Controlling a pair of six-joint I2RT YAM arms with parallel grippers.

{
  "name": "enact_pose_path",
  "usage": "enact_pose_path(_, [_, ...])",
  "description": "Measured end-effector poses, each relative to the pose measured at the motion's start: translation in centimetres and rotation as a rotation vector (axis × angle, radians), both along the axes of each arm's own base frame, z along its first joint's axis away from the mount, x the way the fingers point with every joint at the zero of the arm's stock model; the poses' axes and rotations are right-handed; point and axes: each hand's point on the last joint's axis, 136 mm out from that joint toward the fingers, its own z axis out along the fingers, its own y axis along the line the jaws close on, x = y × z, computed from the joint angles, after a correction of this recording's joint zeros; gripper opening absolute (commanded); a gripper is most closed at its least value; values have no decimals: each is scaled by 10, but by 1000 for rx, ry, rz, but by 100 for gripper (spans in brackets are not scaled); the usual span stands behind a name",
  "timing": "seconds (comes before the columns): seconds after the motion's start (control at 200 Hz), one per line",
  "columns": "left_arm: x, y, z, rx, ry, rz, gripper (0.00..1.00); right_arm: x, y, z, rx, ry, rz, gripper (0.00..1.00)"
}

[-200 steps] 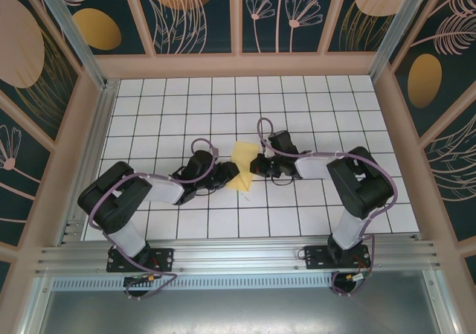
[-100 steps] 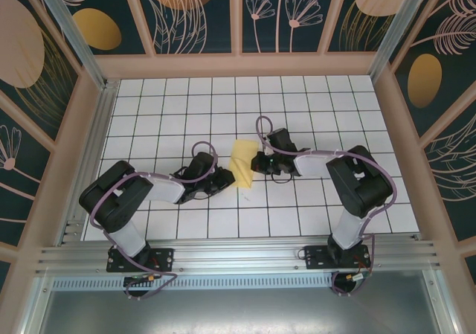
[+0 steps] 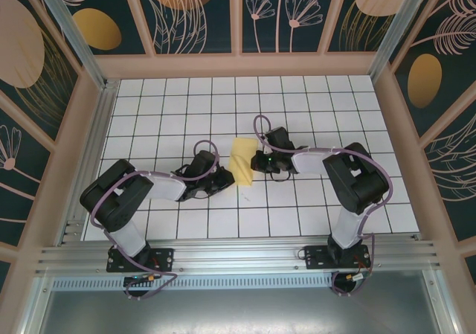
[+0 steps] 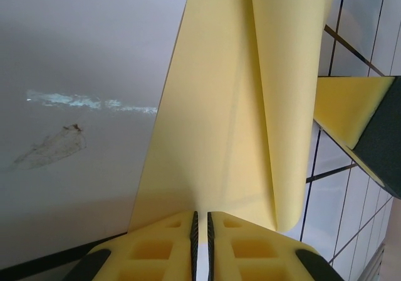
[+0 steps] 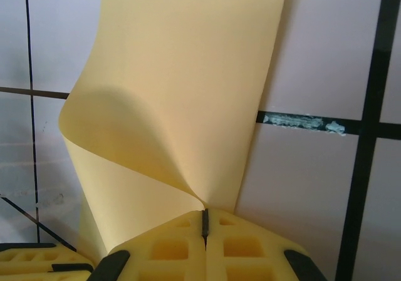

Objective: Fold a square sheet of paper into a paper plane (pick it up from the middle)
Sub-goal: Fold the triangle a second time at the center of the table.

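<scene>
Gridded table [image 3: 312,96], curled yellow paper [image 3: 242,164]

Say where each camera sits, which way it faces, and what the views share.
Top: above, behind the bases, facing down at the table; left arm and right arm show, paper between.
Left wrist: on the left arm, facing along its jaws, closing on the paper.
Right wrist: on the right arm, facing along its jaws, shut on it.
Shared: all three show the paper and tiled table.
</scene>
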Motion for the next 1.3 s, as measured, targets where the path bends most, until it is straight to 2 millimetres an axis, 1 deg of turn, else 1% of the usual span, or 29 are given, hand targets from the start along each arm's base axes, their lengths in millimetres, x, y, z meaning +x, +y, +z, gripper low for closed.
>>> enact_pose_path(0.646, [0,0,-1,18,-1,-17,13,4,-3,0,-28,-19,3,4])
enact_pose_path(1.296, [0,0,-2,23,5,-19,12,9,0,-1,-38,-39,25,4])
